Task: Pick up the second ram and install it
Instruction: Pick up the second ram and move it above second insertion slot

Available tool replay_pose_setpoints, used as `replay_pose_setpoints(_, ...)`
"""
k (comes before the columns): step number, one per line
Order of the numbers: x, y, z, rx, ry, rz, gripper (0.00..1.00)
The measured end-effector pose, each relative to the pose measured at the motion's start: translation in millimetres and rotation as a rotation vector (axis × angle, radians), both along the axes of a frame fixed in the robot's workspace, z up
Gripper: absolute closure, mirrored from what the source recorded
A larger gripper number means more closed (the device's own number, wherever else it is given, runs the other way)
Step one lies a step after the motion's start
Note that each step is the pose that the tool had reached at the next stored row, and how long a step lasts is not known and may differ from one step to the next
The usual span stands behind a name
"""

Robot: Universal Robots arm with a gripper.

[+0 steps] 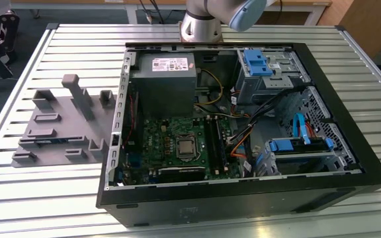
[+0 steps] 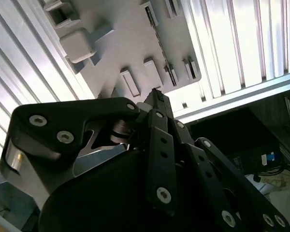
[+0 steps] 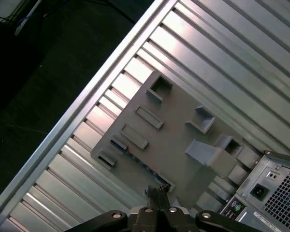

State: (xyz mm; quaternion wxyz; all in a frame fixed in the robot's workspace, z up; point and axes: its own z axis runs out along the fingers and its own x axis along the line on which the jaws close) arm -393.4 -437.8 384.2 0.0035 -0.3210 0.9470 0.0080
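Gripper (image 3: 157, 194) over holder tray (image 1: 68, 124)

Jaws closed together, nothing between them, hanging above the grey tray. Second ram (image 1: 50, 141) sits in a tray slot near its front edge, at the exterior view's left of the open computer case (image 1: 243, 203).

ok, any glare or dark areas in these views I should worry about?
Exterior view: the table is unevenly lit, with glare on the slats, the open case interior is dim. Second wrist view: glare blows out the table slats; the gripper is a dark foreground mass. First wrist view: bright streaks on the slats, the grey holder tray evenly lit, the area off the table black.
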Motion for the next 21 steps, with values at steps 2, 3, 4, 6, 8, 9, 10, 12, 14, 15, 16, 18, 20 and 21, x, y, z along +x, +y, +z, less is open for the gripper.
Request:
replay_pose_setpoints(2,0.0,0.0,0.0,0.0,0.0,0.013,0.89)
replay_pose_setpoints(3,0.0,0.0,-0.1,0.0,0.0,0.019,0.89)
replay_pose_setpoints(4,0.0,0.0,-0.1,0.0,0.0,0.025,0.89)
replay_pose_setpoints(6,0.0,0.0,-0.2,0.0,0.0,0.041,0.89)
replay_pose_setpoints(8,0.0,-0.1,-0.2,0.0,-0.0001,0.06,0.89)
replay_pose_setpoints(9,0.0,-0.1,-0.2,0.0,0.0,0.071,0.89)
replay_pose_setpoints(10,0.0,-0.1,-0.3,0.0,0.0,0.08,0.89)
replay_pose_setpoints(12,0.0,-0.1,-0.3,0.0,0.0,0.096,0.89)
replay_pose_setpoints(14,0.0,-0.2,-0.3,0.0,0.0,0.109,0.89)
replay_pose_setpoints(15,0.0,-0.2,-0.3,0.0,0.0,0.115,0.89)
replay_pose_setpoints(16,0.0,-0.2,-0.4,0.0,0.0,0.121,0.89)
replay_pose_setpoints(18,0.0,-0.3,-0.5,0.0,0.0,0.133,0.89)
replay_pose_setpoints(20,0.0,-0.3,-0.6,-0.0001,0.0,0.148,0.89)
replay_pose_setpoints(21,0.0,-0.3,-0.7,0.0,0.0,0.155,0.89)
